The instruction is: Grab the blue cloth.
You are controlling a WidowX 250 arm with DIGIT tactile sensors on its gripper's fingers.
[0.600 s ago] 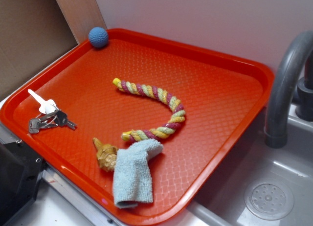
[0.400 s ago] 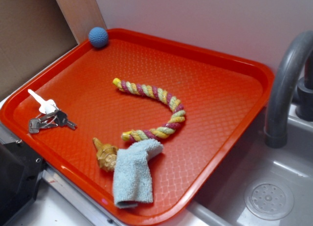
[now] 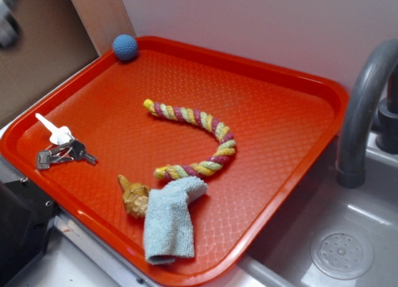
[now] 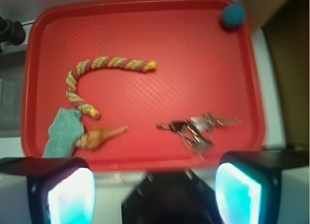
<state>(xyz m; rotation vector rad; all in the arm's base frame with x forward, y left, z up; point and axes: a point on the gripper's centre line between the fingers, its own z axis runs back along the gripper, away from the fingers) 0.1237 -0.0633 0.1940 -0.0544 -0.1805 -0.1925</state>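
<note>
The blue cloth (image 3: 170,220), a pale folded terry washcloth, lies at the near edge of the red tray (image 3: 298,100), one end resting by the rope toy. In the wrist view the blue cloth (image 4: 62,133) sits at the tray's lower left. My gripper (image 4: 154,187) is open, its two fingers wide apart with nothing between them, high above the tray's front edge near the keys. It is well to the side of the cloth. In the exterior view only a blurred grey part of the arm (image 3: 6,23) shows at the top left.
On the tray lie a yellow-and-pink rope toy (image 3: 199,138), a tan shell-like toy (image 3: 134,197) touching the cloth, a bunch of keys (image 3: 62,149) and a darker blue crocheted ball (image 3: 125,48). A grey tap (image 3: 364,113) and a sink (image 3: 342,253) are at the right.
A blurred grey part of the arm has come into the exterior view at the top left. Nothing on the tray has moved.
</note>
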